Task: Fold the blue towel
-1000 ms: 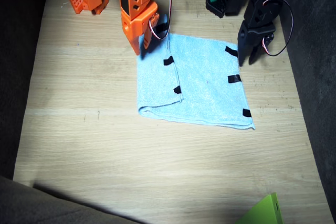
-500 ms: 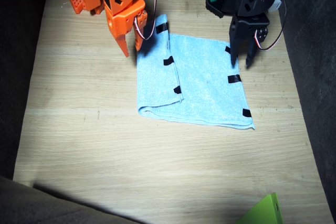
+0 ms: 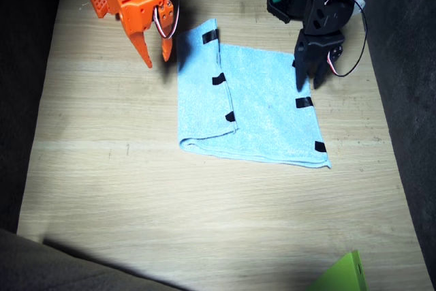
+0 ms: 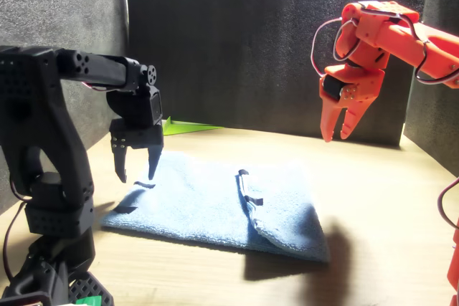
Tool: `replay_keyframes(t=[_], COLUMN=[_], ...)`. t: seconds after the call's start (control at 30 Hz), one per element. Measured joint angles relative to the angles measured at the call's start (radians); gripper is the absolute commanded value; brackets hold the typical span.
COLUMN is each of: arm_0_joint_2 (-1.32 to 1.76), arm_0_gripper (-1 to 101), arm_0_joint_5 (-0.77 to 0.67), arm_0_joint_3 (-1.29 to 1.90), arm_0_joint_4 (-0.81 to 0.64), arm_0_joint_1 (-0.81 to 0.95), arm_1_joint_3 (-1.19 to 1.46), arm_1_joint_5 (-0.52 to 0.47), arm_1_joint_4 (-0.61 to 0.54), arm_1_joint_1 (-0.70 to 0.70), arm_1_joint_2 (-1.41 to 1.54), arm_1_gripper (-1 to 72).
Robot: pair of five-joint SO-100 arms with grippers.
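a lime-green flat piece [image 3: 343,275] pokes in at the bottom right corner of the fixed view, nearest the camera. in the middle of the frame the blue towel [image 3: 252,107] lies flat on the wooden table [image 3: 102,168], folded over, with black tape marks [image 3: 304,102] along its edges. toward the upper right, the black left gripper [image 3: 308,80] hangs just above the towel's right edge, jaws parted and empty. at the upper left, the orange right gripper [image 3: 155,56] hangs clear of the towel, jaws apart, holding nothing.
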Motion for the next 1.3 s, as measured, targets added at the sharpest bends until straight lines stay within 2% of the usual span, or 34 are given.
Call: replay_keyframes(t=[0.33, 0.63, 0.67, 0.7, 0.73, 0.77, 1.07, 1.3], arm_0_joint_2=[-0.074, -0.074, -0.074, -0.074, -0.071, -0.071, -0.048, 0.129], arm_0_gripper=[21, 20, 19, 13, 3, 0, 0, 0], arm_0_joint_5=[-0.005, 0.018, 0.015, 0.015, 0.015, 0.017, 0.011, 0.034], arm_0_joint_3=[-0.002, 0.005, 0.005, 0.005, 0.005, 0.005, 0.046, 0.129], arm_0_joint_4=[0.006, 0.008, 0.009, 0.012, 0.012, 0.014, -0.031, -0.067], arm_0_joint_1=[0.06, 0.025, 0.015, 0.009, 0.003, 0.002, 0.005, -0.018], arm_1_joint_3=[0.018, 0.023, 0.034, 0.037, 0.037, 0.048, 0.124, 0.192], arm_1_joint_5=[-0.002, -0.002, -0.002, -0.008, -0.011, -0.012, -0.049, -0.049], arm_1_joint_4=[-0.014, -0.002, -0.002, 0.002, 0.0, 0.002, -0.003, 0.009], arm_1_joint_1=[-0.002, -0.005, -0.014, -0.021, -0.034, -0.046, -0.146, -0.178], arm_1_joint_2=[0.0, 0.078, 0.097, 0.117, 0.138, 0.163, 0.314, 0.345], arm_1_gripper=[19.0, 18.9, 18.9, 18.8, 18.6, 18.5, 18.3, 17.9])
